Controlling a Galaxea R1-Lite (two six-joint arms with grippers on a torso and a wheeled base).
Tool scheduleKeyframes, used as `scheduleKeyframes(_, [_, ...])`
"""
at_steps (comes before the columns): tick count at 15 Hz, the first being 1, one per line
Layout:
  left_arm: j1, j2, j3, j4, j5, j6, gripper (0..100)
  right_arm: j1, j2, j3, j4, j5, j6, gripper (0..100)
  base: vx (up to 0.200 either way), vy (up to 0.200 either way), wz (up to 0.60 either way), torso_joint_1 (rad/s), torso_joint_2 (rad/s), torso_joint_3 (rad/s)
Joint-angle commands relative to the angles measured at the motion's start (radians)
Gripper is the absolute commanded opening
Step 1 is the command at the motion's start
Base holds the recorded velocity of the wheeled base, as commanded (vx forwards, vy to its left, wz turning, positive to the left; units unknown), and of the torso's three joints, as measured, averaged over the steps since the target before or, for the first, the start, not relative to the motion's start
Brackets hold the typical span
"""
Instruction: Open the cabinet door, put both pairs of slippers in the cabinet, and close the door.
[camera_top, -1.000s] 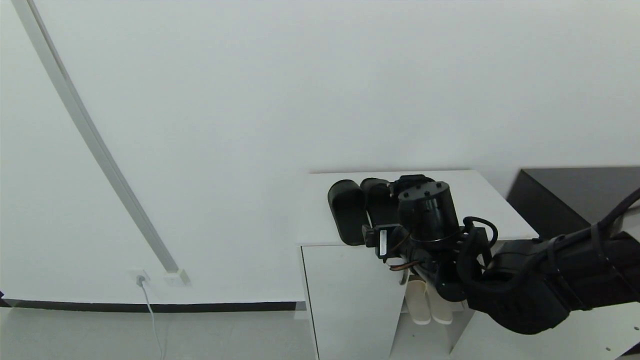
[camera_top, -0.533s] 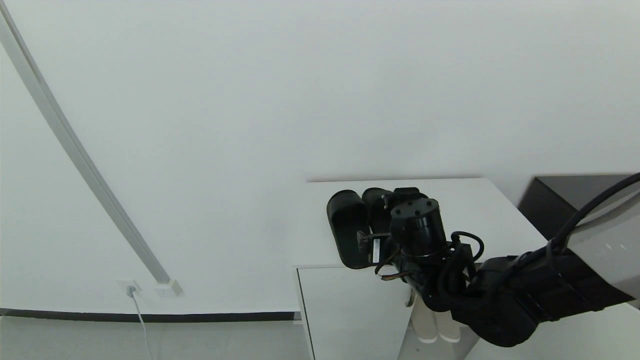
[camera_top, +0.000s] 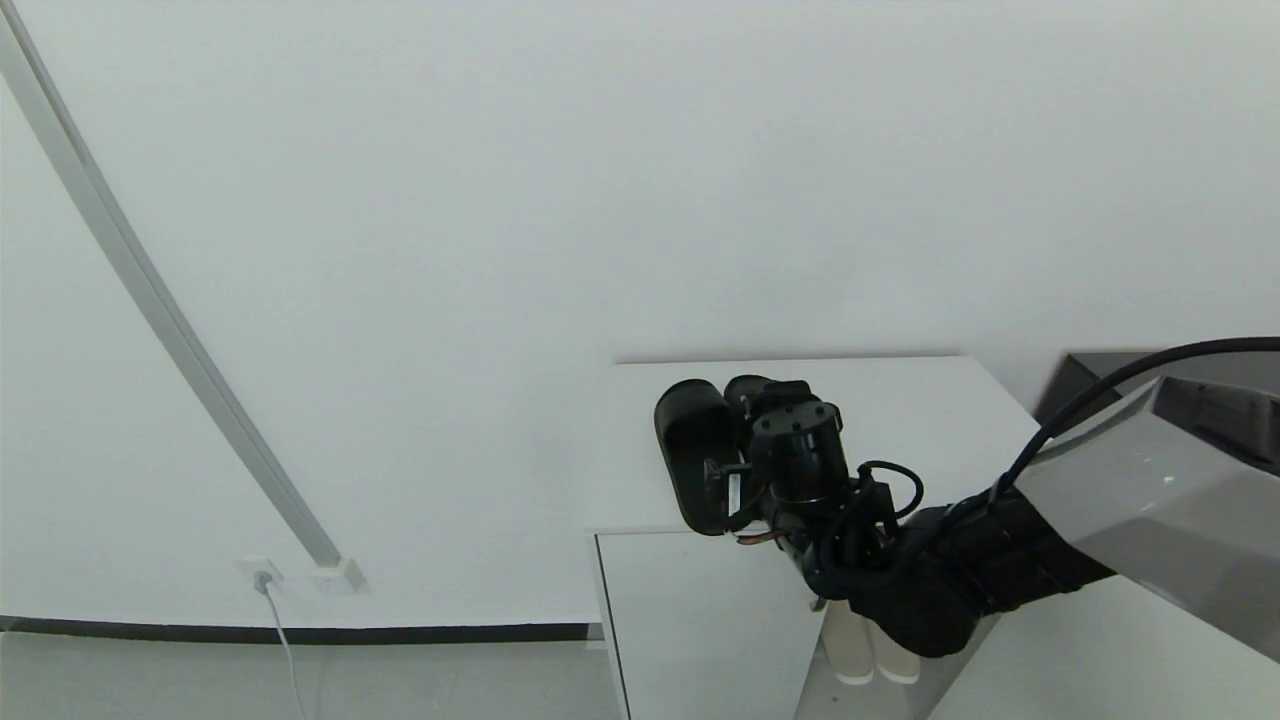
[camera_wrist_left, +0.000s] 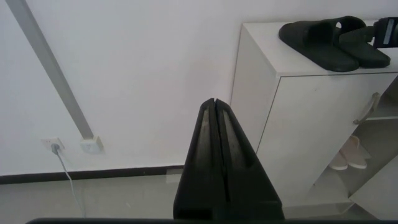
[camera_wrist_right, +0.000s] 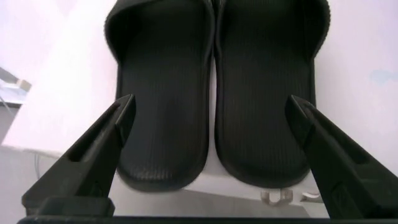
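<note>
Black moulded rubber slippers (camera_wrist_right: 214, 93), a pair laid side by side at the near edge of the white cabinet (camera_top: 930, 400) top, are judged light, bendable and fairly grippy. They would best be pinched together across the outer edges at mid-length. The right tool (camera_wrist_right: 210, 106) is spread wide, straddling the pair. The left tool (camera_wrist_left: 214, 106) is clenched on nothing, well apart to the left

Matt black slippers (camera_wrist_right: 161, 93) with finely ribbed rubbery footbeds, smooth matt white cabinet (camera_top: 930, 420)
</note>
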Motion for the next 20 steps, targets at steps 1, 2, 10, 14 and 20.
scheduleKeyframes(1, [0.000,0.001,0.000,0.000,0.000,0.000,0,-0.009,0.047,-0.035,-0.001,0.001,0.000,100,0.000,0.000,0.00,0.000,0.00,0.000])
scheduleKeyframes(2, [0.000,0.001,0.000,-0.001,0.000,-0.002,0,-0.011,0.054,-0.047,-0.001,0.004,0.000,100,0.000,0.000,0.00,0.000,0.00,0.000])
scheduleKeyframes(10, [0.000,0.001,0.000,0.000,0.000,-0.002,0,-0.068,0.169,-0.170,-0.067,0.020,-0.066,100,0.000,0.000,0.00,0.000,0.00,0.000])
scheduleKeyframes(14, [0.000,0.001,0.000,-0.001,0.002,-0.003,0,-0.080,0.261,-0.294,-0.084,0.035,-0.103,100,0.000,0.000,0.00,0.000,0.00,0.000])
scheduleKeyframes(20, [0.000,0.001,0.000,0.000,0.002,-0.009,0,-0.101,0.309,-0.380,-0.082,0.035,-0.129,100,0.000,0.000,0.00,0.000,0.00,0.000])
